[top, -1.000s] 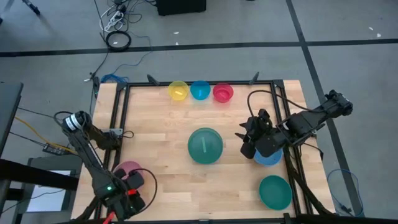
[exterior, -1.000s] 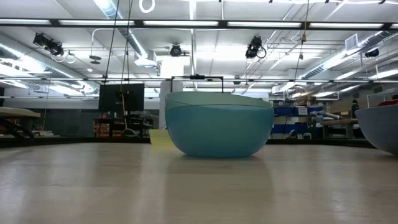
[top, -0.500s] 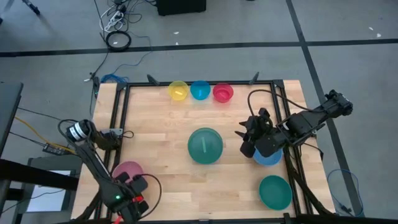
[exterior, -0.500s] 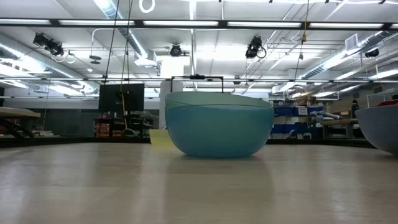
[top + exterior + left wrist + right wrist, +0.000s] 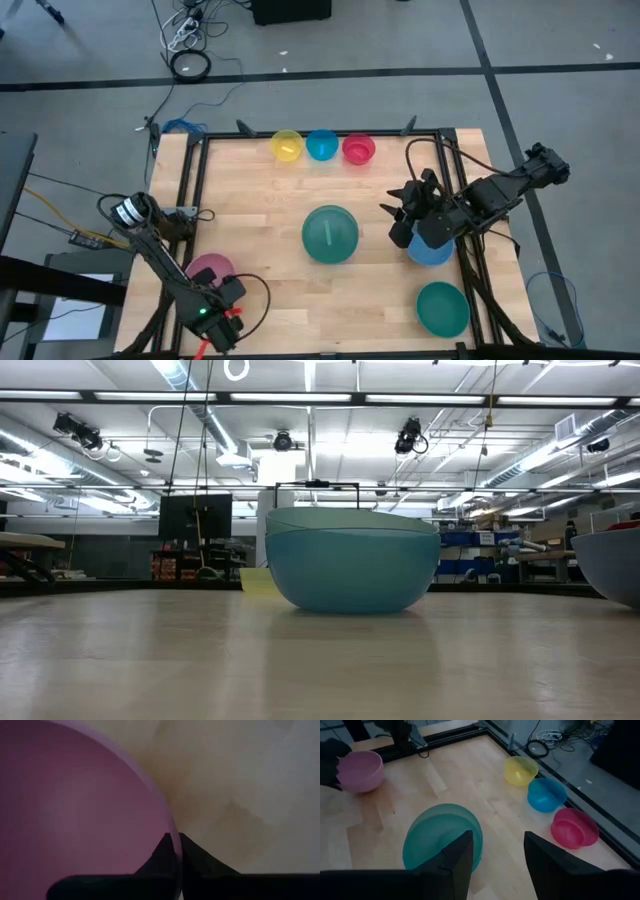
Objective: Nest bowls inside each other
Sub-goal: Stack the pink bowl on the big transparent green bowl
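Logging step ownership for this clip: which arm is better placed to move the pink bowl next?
Left. The left gripper is shut on the pink bowl's rim; the right gripper, open, is across the table.

Both arms are dark, jointed links. The left arm (image 5: 160, 265) carries a white-ringed joint, green light and red marking (near its wrist); black cabling trails the right arm (image 5: 490, 200).

A wooden table (image 5: 270, 220) with a black frame (image 5: 190, 190) stands on grey floor (image 5: 80, 60) strewn with cables (image 5: 188, 50).
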Robot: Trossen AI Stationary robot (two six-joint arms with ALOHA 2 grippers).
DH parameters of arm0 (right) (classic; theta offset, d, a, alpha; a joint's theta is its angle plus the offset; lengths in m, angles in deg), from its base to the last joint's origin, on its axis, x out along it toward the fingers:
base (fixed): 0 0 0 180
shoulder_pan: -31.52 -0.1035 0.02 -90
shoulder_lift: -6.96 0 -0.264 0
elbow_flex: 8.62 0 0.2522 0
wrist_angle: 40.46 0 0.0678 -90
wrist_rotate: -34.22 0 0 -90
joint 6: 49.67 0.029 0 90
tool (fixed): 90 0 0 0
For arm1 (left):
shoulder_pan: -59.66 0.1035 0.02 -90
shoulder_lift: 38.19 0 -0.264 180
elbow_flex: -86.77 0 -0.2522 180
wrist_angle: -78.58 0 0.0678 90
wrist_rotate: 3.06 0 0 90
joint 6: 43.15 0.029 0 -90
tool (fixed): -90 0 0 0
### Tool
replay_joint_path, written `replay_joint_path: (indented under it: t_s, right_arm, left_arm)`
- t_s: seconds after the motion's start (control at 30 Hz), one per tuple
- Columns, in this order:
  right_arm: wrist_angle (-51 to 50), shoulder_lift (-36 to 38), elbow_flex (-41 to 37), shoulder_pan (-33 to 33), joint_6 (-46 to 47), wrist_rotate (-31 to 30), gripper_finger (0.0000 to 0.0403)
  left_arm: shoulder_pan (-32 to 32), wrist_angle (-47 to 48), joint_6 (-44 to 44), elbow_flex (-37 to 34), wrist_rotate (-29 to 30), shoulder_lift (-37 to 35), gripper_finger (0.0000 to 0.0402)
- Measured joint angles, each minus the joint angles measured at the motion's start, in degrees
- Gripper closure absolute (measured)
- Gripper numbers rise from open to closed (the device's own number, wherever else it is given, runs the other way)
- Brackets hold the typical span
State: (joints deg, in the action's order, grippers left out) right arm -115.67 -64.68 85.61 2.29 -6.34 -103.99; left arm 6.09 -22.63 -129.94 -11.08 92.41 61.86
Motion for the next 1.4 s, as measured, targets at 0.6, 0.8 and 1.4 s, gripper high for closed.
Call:
replay_joint_path:
  t_s: [0.6, 0.8, 1.4]
  right_arm:
    - [-0.2, 5.7, 0.0, 0.1, -4.5, -3.4, 0.0252]
    - [-0.2, 8.6, 0.0, 0.1, -6.3, -4.3, 0.0252]
    - [-0.1, 15.8, 0.0, 0.1, -11.5, -4.3, 0.0252]
  left_arm:
    - [15.8, 1.2, 55.3, 23.4, 22.4, -0.1, 0.0397]
    - [22.2, -6.6, 69.1, 23.3, 20.1, -0.1, 0.0397]
    - [35.7, -20.6, 88.0, 23.3, 6.3, 7.4, 0.0397]
